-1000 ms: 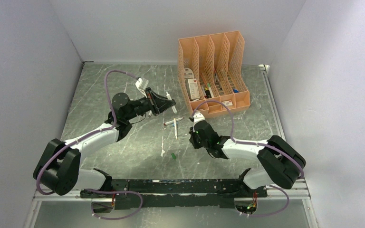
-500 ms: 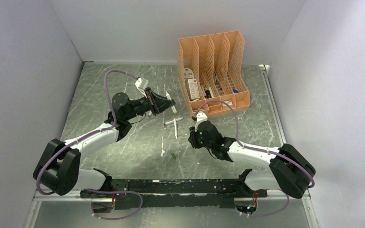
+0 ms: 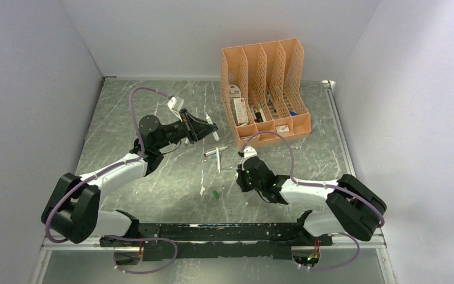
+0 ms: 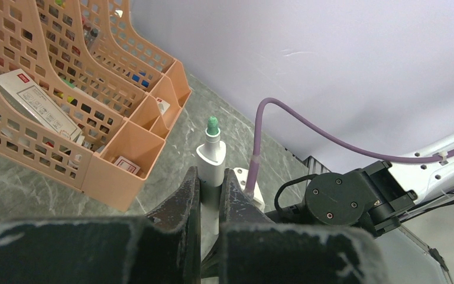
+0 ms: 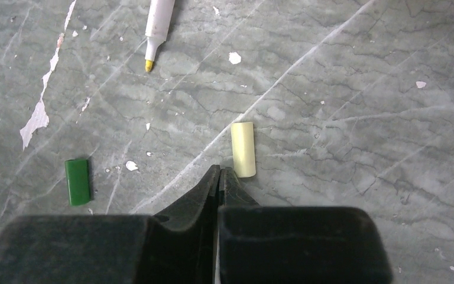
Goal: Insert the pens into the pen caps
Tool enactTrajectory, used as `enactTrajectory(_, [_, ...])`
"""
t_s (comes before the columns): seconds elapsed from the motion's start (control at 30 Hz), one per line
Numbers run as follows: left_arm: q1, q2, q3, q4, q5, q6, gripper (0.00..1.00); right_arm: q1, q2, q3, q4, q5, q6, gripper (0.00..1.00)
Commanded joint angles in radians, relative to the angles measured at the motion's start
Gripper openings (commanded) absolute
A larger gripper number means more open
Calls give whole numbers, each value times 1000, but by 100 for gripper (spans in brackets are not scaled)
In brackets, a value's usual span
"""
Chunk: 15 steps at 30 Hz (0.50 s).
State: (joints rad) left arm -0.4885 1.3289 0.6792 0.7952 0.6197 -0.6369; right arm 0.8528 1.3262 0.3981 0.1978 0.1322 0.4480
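Note:
My left gripper [image 3: 203, 128] [image 4: 210, 177] is shut on a white pen [image 4: 211, 160] with a green tip [image 4: 213, 125], held above the table with the tip pointing away. My right gripper [image 3: 240, 179] [image 5: 220, 172] is shut and empty, low over the table. A pale yellow cap [image 5: 243, 149] lies just beyond and right of its fingertips. A green cap [image 5: 77, 181] [image 3: 215, 194] lies to the left. A white pen with a yellow tip [image 5: 157, 26] lies further off. One more pen lies crossed with it mid-table.
The peach lattice organiser [image 3: 266, 89] [image 4: 65, 100] stands at the back right, holding boxes and small items. White paint flecks [image 5: 41, 115] dot the marble-patterned table. The right arm's purple cable [image 4: 307, 127] arcs across the left wrist view.
My right arm has shifted slightly toward the near edge. The left arm and its pen have not moved.

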Motion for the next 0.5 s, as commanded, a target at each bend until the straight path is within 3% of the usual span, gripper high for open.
enactTrajectory(0.0, [11,10,-1,21,34,-7,7,4,2,-1,-31,76,18,0])
enactTrajectory(0.47, [27,-25,-20,-11,28,6,7,-3,62,41,-22,149,9,0])
